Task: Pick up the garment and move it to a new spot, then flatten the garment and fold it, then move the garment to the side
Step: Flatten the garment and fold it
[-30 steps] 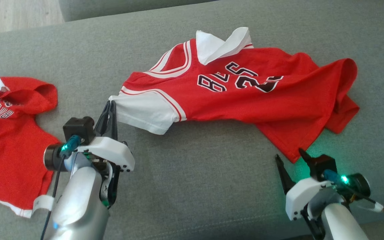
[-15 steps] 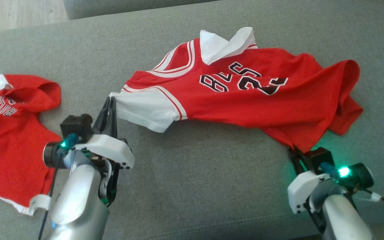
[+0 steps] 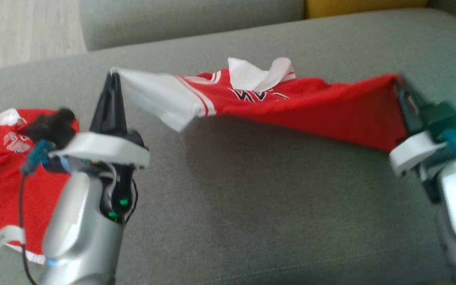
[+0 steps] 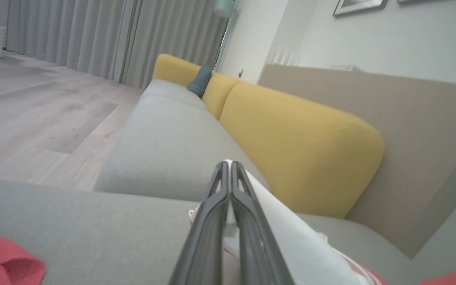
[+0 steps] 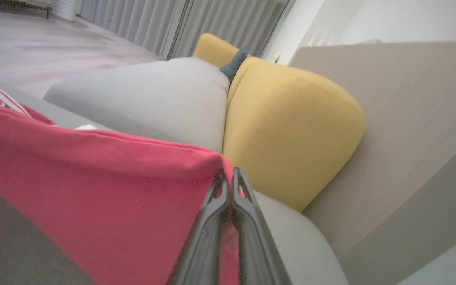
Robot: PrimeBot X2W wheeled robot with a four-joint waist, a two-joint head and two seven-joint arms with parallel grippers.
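The garment [image 3: 299, 109] is a red jersey with white sleeves and black numbers, hanging stretched above the grey sofa seat [image 3: 251, 206]. My left gripper [image 3: 112, 75] is shut on the white sleeve's edge at the left end; in the left wrist view its fingers [image 4: 228, 174] pinch white cloth [image 4: 291, 245]. At the right end my right gripper [image 3: 397, 81] is shut on the red hem corner. The right wrist view has the red cloth [image 5: 93, 190] spreading left from the closed gripper [image 5: 228, 178].
A second red jersey [image 3: 2, 170] lies crumpled on the seat at the far left, under my left arm. Yellow back cushions [image 4: 291, 146] and a beige panel stand behind the sofa. Wooden floor [image 3: 22, 31] lies beyond the seat's far-left edge.
My right gripper reached the red hem and shut on it. Both grippers have since lifted, raising the jersey off the seat and pulling it taut. The head camera has tilted up.
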